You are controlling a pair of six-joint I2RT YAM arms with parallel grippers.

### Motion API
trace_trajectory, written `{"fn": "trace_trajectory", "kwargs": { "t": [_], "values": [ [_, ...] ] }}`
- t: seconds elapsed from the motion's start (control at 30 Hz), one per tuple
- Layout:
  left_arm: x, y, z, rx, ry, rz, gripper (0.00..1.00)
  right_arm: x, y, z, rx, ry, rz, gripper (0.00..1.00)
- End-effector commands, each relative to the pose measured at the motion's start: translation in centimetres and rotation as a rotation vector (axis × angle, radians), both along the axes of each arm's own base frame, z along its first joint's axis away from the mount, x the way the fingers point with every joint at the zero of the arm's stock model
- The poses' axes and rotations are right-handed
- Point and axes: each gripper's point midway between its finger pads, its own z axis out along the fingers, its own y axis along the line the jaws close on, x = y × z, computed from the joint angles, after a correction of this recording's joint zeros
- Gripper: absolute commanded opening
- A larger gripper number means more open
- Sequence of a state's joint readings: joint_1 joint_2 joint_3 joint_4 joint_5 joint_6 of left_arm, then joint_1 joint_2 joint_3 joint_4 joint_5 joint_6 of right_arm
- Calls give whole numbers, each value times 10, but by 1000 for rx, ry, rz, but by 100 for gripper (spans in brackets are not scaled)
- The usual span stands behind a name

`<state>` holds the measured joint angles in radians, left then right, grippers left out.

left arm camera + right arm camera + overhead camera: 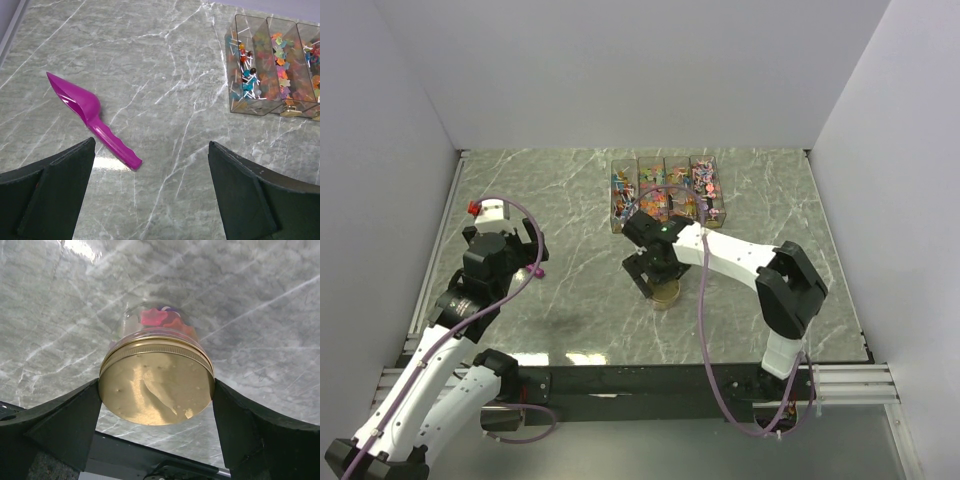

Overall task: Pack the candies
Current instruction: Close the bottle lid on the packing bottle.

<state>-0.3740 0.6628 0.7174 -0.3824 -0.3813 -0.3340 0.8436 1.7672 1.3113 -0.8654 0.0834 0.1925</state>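
Looking down from the top camera, the marbled table carries a clear divided box at its far middle, its compartments holding most of the candies. The right arm reaches in towards the centre, and the right gripper sits over a round gold lid just in front of the box. The left arm is bent over the left part of the table, well apart from the box. From the left wrist camera, the left gripper hangs above the table with its jaws spread wide and nothing between them. A magenta scoop lies flat on the marble ahead of the left finger, bowl pointing away and handle towards the camera, touched by neither finger. The box stands at upper right with mixed-colour sweets piled in each visible compartment. From the right wrist camera, the gold lid sits on a glass jar, and both dark fingers press against the lid's rim on opposite sides, so the jaws are clamped on it. A few red, orange and blue candies show through the glass of the jar
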Motion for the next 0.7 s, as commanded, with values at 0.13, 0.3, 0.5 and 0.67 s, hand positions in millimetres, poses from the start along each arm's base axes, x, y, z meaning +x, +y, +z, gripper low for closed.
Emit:
{"fn": "trace_trajectory", "kwargs": {
  "t": [0.13, 0.3, 0.5, 0.67],
  "values": [
    [3, -2, 6, -3, -26, -13, 99, 10, -3, -23, -109, 67, 85, 78],
    [3, -2, 6, -3, -25, -15, 100, 13, -1, -18, -112, 68, 114, 93],
    [2, -3, 7, -6, -28, -21, 100, 12, 6, -1, -39, 36, 118, 100],
    [3, -5, 5, -5, -22, -28, 99, 12, 7, 8, -4, 15, 108, 100]
  ]
}}
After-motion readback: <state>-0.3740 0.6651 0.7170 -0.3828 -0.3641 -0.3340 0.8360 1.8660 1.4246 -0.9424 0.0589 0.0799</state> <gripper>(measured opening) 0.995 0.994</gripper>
